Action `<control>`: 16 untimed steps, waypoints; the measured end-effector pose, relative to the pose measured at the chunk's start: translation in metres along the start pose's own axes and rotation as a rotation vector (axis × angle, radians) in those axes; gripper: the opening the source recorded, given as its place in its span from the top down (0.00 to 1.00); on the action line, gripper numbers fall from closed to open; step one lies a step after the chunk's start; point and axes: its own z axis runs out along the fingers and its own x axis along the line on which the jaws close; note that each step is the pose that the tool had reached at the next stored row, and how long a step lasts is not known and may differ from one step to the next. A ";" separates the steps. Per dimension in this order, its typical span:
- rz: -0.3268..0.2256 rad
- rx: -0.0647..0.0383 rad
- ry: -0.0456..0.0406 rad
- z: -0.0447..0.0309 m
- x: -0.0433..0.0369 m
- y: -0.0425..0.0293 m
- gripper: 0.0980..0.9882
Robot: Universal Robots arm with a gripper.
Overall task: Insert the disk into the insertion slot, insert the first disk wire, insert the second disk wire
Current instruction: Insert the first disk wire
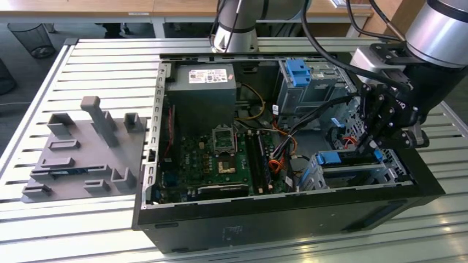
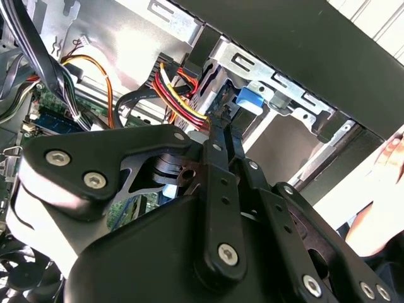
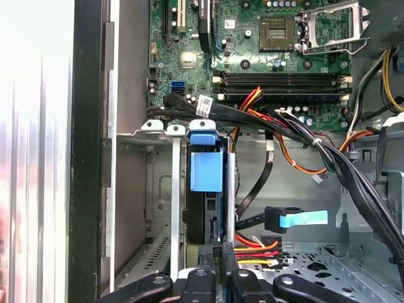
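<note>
I can read nothing from here. The power supply [image 1: 197, 104] carries a white label [image 1: 210, 75], at twelve o'clock from the motherboard [image 1: 219, 159], its print illegible. The white cable tag [image 3: 201, 101] in the first wrist view looks equally unreadable.

A pale silver counter [image 1: 95, 55] of long ribbed metal slats, running from the exterior view's left to its right, carries two things; its bright slats [image 3: 38, 158] also show beside the case wall in the first wrist view. A black metal computer tower case [image 1: 292, 219] lies on its side with the open face up, over the middle and the exterior view's right of the counter. Just beside it, on the exterior view's left, a flat grey plastic fixture plate [image 1: 73, 164] with upright blocks and posts rests on the slats.
</note>
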 end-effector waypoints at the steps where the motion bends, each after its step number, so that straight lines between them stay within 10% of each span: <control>1: 0.000 0.000 0.0001 0.0001 0.0000 -0.0002 0.93; 16: 0.009 -0.001 -0.0002 0.0030 -0.0002 -0.0006 0.93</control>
